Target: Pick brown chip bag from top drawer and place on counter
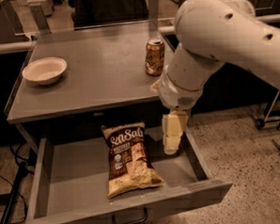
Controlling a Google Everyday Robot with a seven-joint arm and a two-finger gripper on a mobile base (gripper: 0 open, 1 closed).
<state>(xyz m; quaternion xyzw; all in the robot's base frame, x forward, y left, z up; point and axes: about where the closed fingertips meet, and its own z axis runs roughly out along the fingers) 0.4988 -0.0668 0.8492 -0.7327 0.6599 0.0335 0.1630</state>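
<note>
The brown chip bag [128,159] lies flat in the open top drawer [54,175], dark brown upper part with white script, pale yellow lower part. The drawer's dark loop handle [129,219] shows at the front panel. My gripper [172,141] hangs on the white arm above the drawer's right part, just right of the bag and apart from it. The grey counter [91,71] sits above the drawer.
A pale bowl [44,70] stands on the counter's left side. A small brown-gold can [154,56] stands at the counter's right, just behind my arm. A wheeled stand [272,126] is on the speckled floor at the right. A dark cable [12,196] runs at the left.
</note>
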